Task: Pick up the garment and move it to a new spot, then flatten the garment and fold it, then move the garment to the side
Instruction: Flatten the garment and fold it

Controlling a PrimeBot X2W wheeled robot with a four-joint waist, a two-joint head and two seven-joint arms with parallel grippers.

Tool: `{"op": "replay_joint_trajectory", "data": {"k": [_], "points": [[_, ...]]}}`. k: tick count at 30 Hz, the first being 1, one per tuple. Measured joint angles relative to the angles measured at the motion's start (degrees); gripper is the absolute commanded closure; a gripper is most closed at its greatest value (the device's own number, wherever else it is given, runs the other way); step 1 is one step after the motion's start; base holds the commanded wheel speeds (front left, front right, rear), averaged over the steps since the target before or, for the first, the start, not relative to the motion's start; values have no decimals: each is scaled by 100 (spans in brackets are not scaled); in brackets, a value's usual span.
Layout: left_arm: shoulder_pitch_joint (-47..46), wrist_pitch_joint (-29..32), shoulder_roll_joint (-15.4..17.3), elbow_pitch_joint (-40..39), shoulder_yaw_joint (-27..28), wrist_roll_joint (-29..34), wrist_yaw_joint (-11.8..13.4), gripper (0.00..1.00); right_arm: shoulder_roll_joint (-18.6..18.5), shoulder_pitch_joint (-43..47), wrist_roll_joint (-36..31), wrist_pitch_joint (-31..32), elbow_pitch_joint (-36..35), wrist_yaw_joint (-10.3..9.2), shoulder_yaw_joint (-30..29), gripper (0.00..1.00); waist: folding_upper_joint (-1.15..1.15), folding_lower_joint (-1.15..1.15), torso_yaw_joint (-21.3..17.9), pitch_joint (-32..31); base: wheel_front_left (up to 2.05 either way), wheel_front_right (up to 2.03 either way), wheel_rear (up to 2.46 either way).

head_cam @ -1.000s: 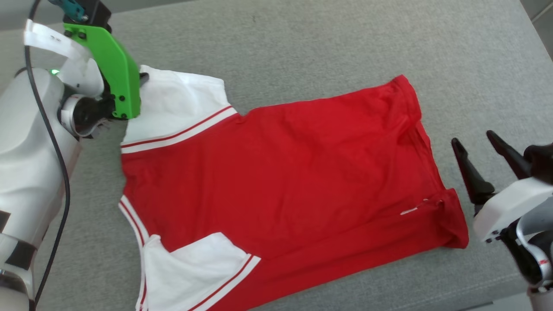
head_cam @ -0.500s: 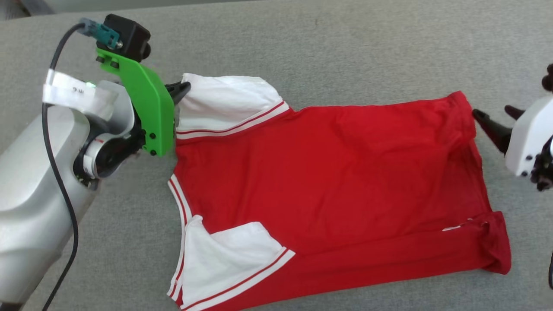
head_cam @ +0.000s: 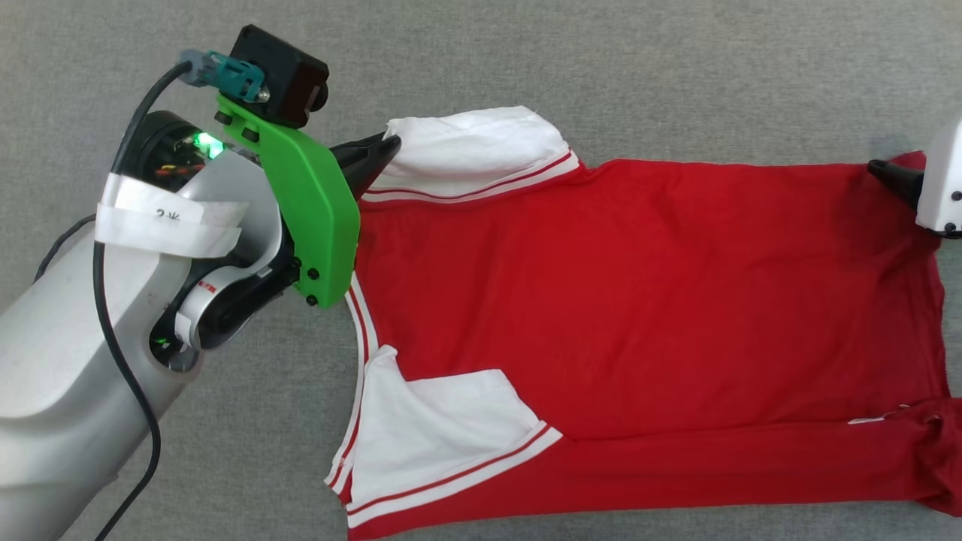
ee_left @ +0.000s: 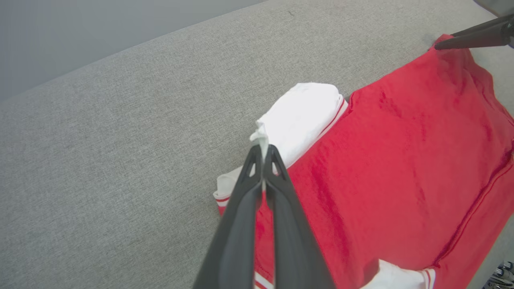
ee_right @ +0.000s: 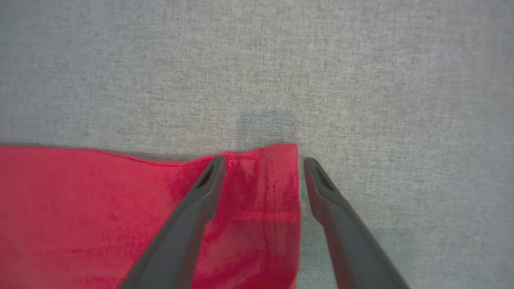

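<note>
You are working over a grey woven surface (head_cam: 676,68) that runs under both arms. The garment (head_cam: 639,300), a red T-shirt with white sleeves, lies spread across it plain red face up, stretched between your two grippers. Its collar end is at your left gripper and its hem end is at your right gripper.

The lower white sleeve (head_cam: 436,436) lies flat on the red body, below and to the right of your left gripper. The upper white sleeve (head_cam: 473,146), with red-and-white striped trim, bunches up just ahead of that gripper's tips.

Your left gripper (ee_left: 263,150) has its fingers pressed together, pinching the edge of the upper sleeve, and a tuft of white cloth pokes out between the tips. Your right gripper (ee_right: 263,164) has its fingers spread wide astride the red hem corner (ee_right: 277,160). One finger is over the red cloth and the other over bare grey just beside the edge. You cannot tell from these views whether either finger touches down.

A green bracket (head_cam: 316,218) sits on the left wrist behind the fingers and carries a black camera (head_cam: 279,75). A dark cable (head_cam: 113,361) trails back along the arm.
</note>
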Motion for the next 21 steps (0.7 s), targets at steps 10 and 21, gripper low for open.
{"op": "replay_joint_trajectory", "data": {"k": [10, 21], "points": [[-2, -65, -25, -53, -48, 42, 0, 100, -182, -115, -74, -153, 346, -2, 479, 16, 0, 0, 189, 213, 0, 0, 0], [161, -454, -8, 338, 97, 56, 101, 100, -149, -78, 266, -695, 541, -1, 564, 100, 0, 0, 138, -20, 0, 0, 0]]}}
